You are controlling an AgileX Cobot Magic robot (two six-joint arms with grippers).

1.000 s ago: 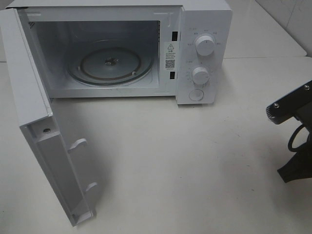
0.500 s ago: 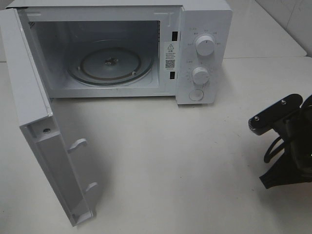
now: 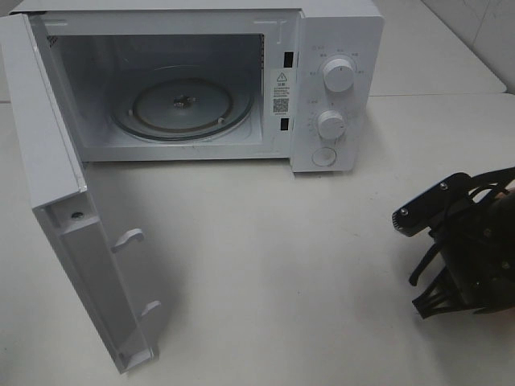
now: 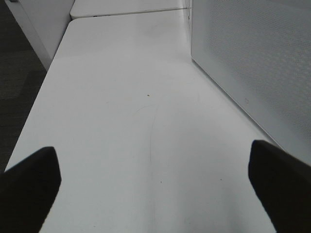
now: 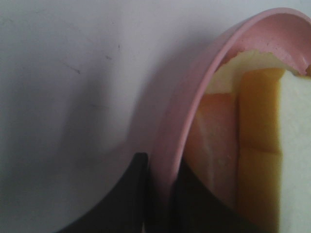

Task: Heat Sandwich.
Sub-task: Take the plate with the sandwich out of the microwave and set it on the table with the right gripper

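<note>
Overhead, the microwave [image 3: 201, 84] stands at the back of the white surface [image 3: 282, 257] with its door [image 3: 76, 241] swung wide toward the camera and the glass turntable [image 3: 183, 108] bare inside. At the right edge of this view sits the right arm; its end effector [image 3: 463, 277] is low over the surface, well apart from the oven, and neither plate nor sandwich can be made out here.

From the left wrist, the left end effector [image 4: 155, 182] shows two dark fingertips [image 4: 29, 182] spread wide with nothing between them, hovering above bare surface just beside the perforated face of the open door.

From the right wrist, the right end effector [image 5: 160, 194] is pinching the rim of the pink plate [image 5: 194, 97], one finger outside the rim and one inside. The sandwich [image 5: 257, 145] lies on that plate, pale and yellow slices close against the rim by the grip.

Likely the step is carrying the plate to the oven. Done well, that means keeping the plate level, since a rim pinch lets it tip and the slices could slide; lifting clear of the surface first; then travelling slowly across, entering the cavity squarely past the door, and setting the plate centred on the turntable before releasing.
</note>
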